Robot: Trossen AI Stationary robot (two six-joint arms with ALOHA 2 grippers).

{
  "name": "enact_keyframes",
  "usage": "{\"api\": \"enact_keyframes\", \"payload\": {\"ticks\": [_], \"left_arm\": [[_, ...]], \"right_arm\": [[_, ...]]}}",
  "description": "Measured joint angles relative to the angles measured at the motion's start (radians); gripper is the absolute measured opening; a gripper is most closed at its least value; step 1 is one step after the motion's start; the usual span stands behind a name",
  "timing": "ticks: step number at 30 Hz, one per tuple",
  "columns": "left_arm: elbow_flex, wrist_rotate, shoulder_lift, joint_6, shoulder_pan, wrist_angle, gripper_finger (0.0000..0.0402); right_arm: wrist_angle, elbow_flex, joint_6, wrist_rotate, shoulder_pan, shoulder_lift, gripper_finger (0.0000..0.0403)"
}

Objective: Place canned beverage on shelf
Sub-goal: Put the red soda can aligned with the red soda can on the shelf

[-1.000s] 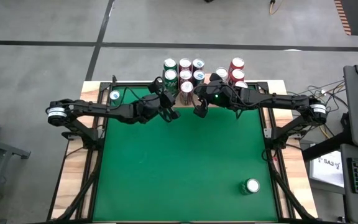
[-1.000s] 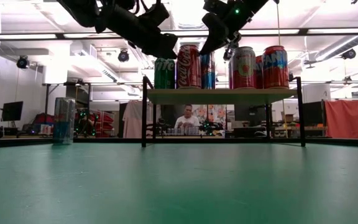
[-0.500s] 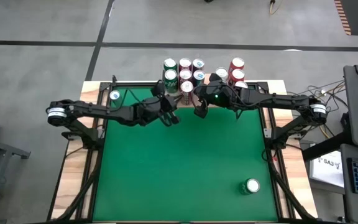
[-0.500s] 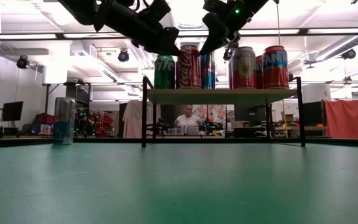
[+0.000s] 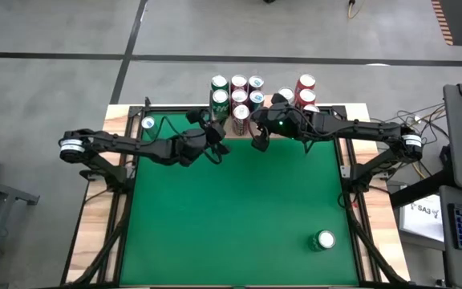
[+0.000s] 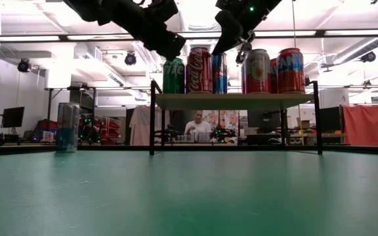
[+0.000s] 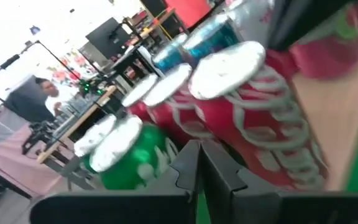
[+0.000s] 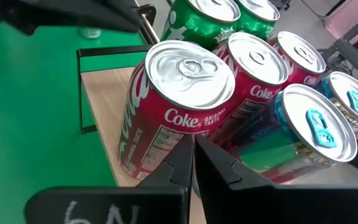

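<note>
The shelf [image 6: 241, 100], a light wooden board on thin black legs, stands at the table's far edge. Several cans [image 5: 247, 95] stand upright on it: green, red Coke and blue ones on the left, red ones [image 6: 291, 70] on the right. My right gripper [image 5: 257, 144] hangs shut just before the front Coke can [image 8: 179, 106], above the board's near edge [image 8: 101, 112]. My left gripper [image 5: 217, 150] is shut too, up in the air left of it, facing the green can [image 7: 129, 155] and the Coke can [image 7: 253, 118]. Neither holds anything.
A tall silver-blue can [image 6: 67, 126] stands on the green felt near the far left corner [image 5: 148, 123]. Another can [image 5: 325, 239] sits near the table's front right. The felt's middle [image 5: 231, 209] is bare. People and benches show in the room behind.
My left gripper has rolled a little at the wrist and its fingertips have drifted slightly up and toward the table's left, staying shut in front of the shelf. The cans have not moved.
</note>
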Motion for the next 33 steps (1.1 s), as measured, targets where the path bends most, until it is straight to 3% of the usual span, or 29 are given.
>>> {"api": "enact_keyframes", "payload": {"ticks": [7,15,23,27,33], "left_arm": [[0.114,0.118,0.000,0.135,0.002,-0.058,0.0000],[0.298,0.420,0.002,0.142,0.080,-0.439,0.0000],[0.317,0.466,0.002,0.133,0.152,-0.495,0.0000],[0.303,0.495,0.005,0.127,0.153,-0.485,0.0000],[0.296,0.496,0.009,0.108,0.153,-0.475,0.0000]], "right_arm": [[0.003,0.002,0.000,0.000,0.000,0.000,0.0009],[-0.001,0.002,0.012,0.000,0.000,-0.011,0.0009],[0.075,0.002,0.014,-0.012,0.000,-0.034,0.0009],[0.126,0.003,0.005,-0.106,-0.007,-0.033,0.0009],[0.142,-0.002,0.014,-0.113,-0.007,-0.030,0.0009]]}}
